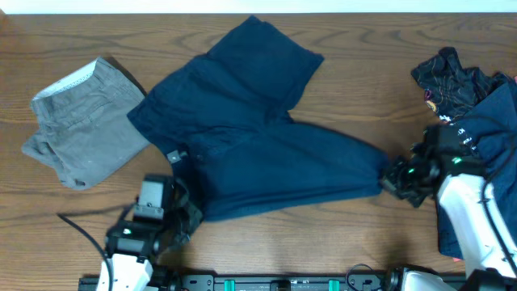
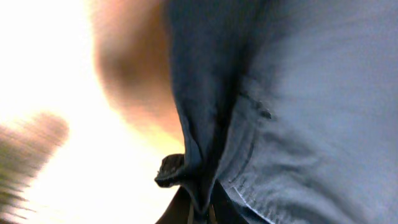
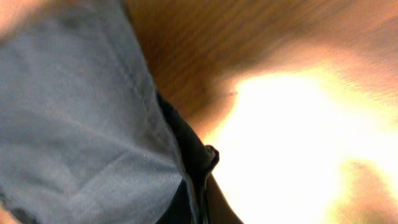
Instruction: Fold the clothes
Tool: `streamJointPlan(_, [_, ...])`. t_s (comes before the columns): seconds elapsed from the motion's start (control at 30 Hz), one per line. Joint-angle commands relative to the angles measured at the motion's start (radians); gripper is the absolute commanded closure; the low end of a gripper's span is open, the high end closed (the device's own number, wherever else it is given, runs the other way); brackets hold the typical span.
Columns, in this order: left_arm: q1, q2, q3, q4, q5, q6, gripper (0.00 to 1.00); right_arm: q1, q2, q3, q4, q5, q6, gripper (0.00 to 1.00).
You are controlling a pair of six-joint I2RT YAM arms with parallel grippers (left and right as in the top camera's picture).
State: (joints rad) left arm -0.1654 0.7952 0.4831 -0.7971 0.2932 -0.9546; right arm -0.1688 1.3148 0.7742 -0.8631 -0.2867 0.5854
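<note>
Fingers of the left gripper [image 1: 184, 217] are clamped on a fold of the navy shorts [image 1: 258, 153] at about 7 o'clock above the table [image 1: 347, 89], nearest the robot. The left wrist view shows blue cloth bunched into a ridge that runs down between the jaws. At about 4 o'clock the right gripper [image 1: 394, 179] pinches the same garment; in the right wrist view a hemmed edge of the cloth disappears between its fingers, with bare wood beyond.

Between the two grippers the near edge of the navy shorts is held up off the table, the rest spread over the middle. The waistband side faces roughly 8 o'clock, its edge slanting from the left gripper up toward 10 o'clock, and a small tag [image 1: 174, 156] sits on it. One leg stretches along the near side toward 3 to 4 o'clock and ends at the right gripper, so the long axis of the garment runs almost left to right, from the held waistband corner to the held hem. The other leg points away toward 12 to 1 o'clock, and the two legs open in a V.

Farther out at 9 o'clock the grey-olive shorts [image 1: 81, 125] lie crumpled, their pale waistband lining turned toward 10 o'clock, just beside the navy waistband. At 2 to 3 o'clock a dark patterned garment [image 1: 452, 74] is heaped against another blue garment [image 1: 497, 121].
</note>
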Motion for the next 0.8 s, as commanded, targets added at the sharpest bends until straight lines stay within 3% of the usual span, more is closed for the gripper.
streamJointPlan(0.0, [-0.003,0.022,0.165,-0.068,-0.035,0.164,0.94,-0.073,-0.003,0.128,-0.074,0.107,-0.071,0.99])
streamJointPlan(0.13, [-0.046,0.065,0.319,-0.169,-0.036,0.229,0.94,-0.140,-0.030,0.234,-0.192,0.117,-0.132,0.99])
streamJointPlan(0.43, [-0.185,0.063,0.499,-0.397,-0.032,0.228,0.94,-0.175,-0.190,0.381,-0.444,0.213,-0.220,0.99])
streamJointPlan(0.6, [-0.209,0.032,0.610,-0.501,-0.033,0.229,0.94,-0.175,-0.235,0.497,-0.518,0.251,-0.303,0.99])
streamJointPlan(0.77, [-0.209,0.003,0.670,-0.500,-0.086,0.228,0.94,-0.173,-0.230,0.635,-0.500,0.260,-0.364,0.99])
